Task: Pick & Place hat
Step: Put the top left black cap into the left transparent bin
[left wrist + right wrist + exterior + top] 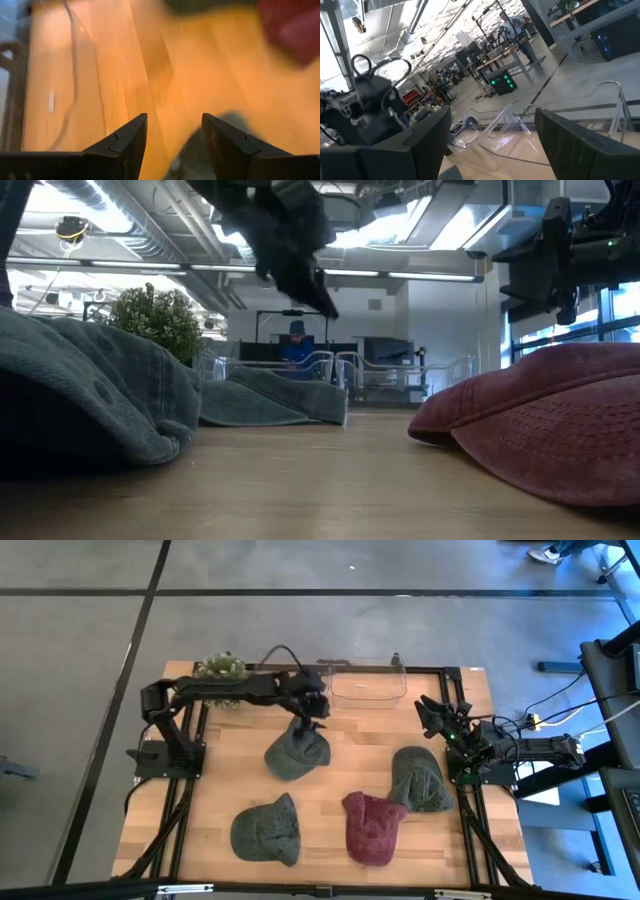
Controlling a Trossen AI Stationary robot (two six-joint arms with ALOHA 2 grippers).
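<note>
From my station I take the clear plastic bin (366,686) at the far edge of the wooden table (215,790) as my landmark. Farthest left of it sits a small bushy green plant (221,668), at the far left corner. Toward the near edge and left of the bin lies a grey-green denim cap (267,832), crumpled with its brim folded.

The left arm reaches from its base on the left across the far part of the table, its elbow passing the plant, and its left gripper (309,721) hangs just left of the bin, tilted down over a second grey-green denim cap (296,754) lying flat on the boards just in front of the bin's left end. In the left wrist view the two dark fingers (126,145) stand apart with bare wood between them; they grip nothing.

Near side of the bin, almost straight below it, is a dark red corduroy cap (373,827). Right of that, a third grey-green cap (420,778) lies beside the right arm's base.

The right gripper (437,715) waits raised just right of the bin, fingers spread and empty.
</note>
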